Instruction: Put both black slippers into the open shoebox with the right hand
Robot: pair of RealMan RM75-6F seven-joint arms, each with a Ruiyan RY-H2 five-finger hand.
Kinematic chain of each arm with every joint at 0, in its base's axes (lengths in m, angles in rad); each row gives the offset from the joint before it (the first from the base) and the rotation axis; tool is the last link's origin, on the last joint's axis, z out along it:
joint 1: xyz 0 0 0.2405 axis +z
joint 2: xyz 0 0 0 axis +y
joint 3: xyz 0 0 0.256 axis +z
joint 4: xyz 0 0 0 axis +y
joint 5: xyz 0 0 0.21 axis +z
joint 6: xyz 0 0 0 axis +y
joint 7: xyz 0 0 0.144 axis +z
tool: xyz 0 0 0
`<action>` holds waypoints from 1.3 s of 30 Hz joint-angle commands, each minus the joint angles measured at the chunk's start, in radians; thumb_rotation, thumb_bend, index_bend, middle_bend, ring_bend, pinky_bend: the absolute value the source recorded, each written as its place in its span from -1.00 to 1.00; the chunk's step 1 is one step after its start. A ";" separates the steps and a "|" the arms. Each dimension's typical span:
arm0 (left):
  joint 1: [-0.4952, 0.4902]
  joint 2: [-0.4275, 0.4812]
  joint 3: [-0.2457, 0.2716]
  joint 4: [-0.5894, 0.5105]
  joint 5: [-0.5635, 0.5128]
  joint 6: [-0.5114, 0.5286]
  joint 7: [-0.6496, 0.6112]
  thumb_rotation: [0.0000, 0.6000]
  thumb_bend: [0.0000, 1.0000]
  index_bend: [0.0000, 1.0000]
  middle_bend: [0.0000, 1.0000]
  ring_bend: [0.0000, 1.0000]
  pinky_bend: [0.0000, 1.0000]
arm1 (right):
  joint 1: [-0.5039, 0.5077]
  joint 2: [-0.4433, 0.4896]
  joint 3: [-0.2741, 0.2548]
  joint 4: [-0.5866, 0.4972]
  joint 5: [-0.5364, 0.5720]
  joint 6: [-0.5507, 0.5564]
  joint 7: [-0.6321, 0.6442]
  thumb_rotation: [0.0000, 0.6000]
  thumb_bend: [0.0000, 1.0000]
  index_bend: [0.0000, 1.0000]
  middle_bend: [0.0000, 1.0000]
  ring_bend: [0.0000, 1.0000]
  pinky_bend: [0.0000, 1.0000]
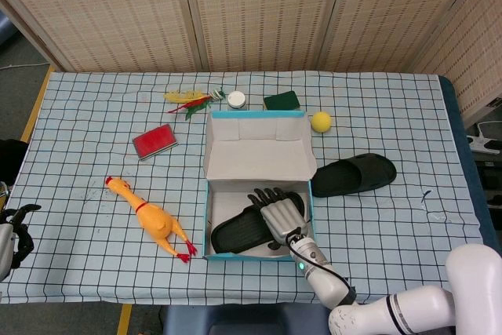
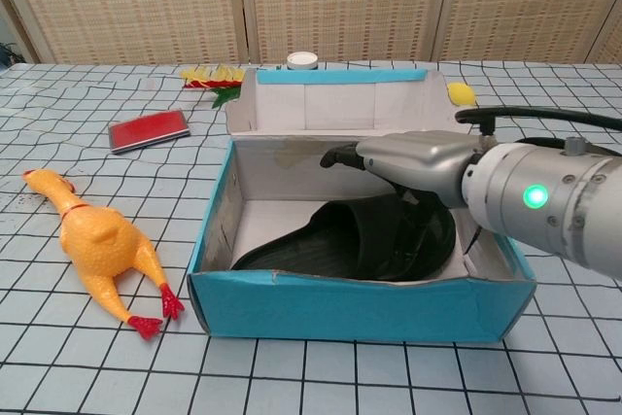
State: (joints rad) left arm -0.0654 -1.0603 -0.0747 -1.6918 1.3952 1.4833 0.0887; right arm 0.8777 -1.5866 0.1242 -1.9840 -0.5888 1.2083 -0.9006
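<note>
One black slipper (image 1: 239,231) (image 2: 355,240) lies inside the open blue shoebox (image 1: 207,221) (image 2: 360,310), toe end tilted up toward the box's right wall. My right hand (image 1: 276,209) (image 2: 413,157) hovers just over it with fingers spread and nothing between them. The other black slipper (image 1: 354,174) lies on the checked cloth right of the box. My left hand (image 1: 14,233) shows only at the far left edge of the head view, holding nothing, with fingers apart.
A rubber chicken (image 1: 153,221) (image 2: 97,245) lies left of the box. A red case (image 1: 154,141) sits left of the box's upright lid, a yellow ball (image 1: 321,121) right of it, and a green pad (image 1: 281,100) and a white jar (image 1: 236,100) behind it.
</note>
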 commanded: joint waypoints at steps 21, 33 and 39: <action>-0.004 -0.003 0.001 -0.009 -0.011 -0.011 0.025 1.00 -0.18 -0.43 -0.47 -0.44 -0.14 | -0.173 0.394 -0.052 0.097 -0.150 -0.073 0.309 1.00 -0.96 -1.00 -0.95 -1.00 -0.92; -0.004 -0.005 0.003 -0.014 -0.015 -0.009 0.049 1.00 -0.17 -0.43 -0.46 -0.44 -0.14 | -0.142 0.328 -0.032 0.373 -0.054 -0.261 0.397 1.00 -0.96 -0.99 -0.94 -1.00 -0.94; -0.004 -0.005 0.003 -0.014 -0.017 -0.011 0.048 1.00 -0.17 -0.43 -0.46 -0.43 -0.14 | -0.125 0.270 -0.022 0.489 -0.054 -0.338 0.435 1.00 -0.96 -0.95 -0.91 -1.00 -0.94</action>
State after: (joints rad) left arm -0.0692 -1.0653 -0.0712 -1.7056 1.3786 1.4726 0.1366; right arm 0.7450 -1.2989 0.0987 -1.5163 -0.6462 0.8929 -0.4788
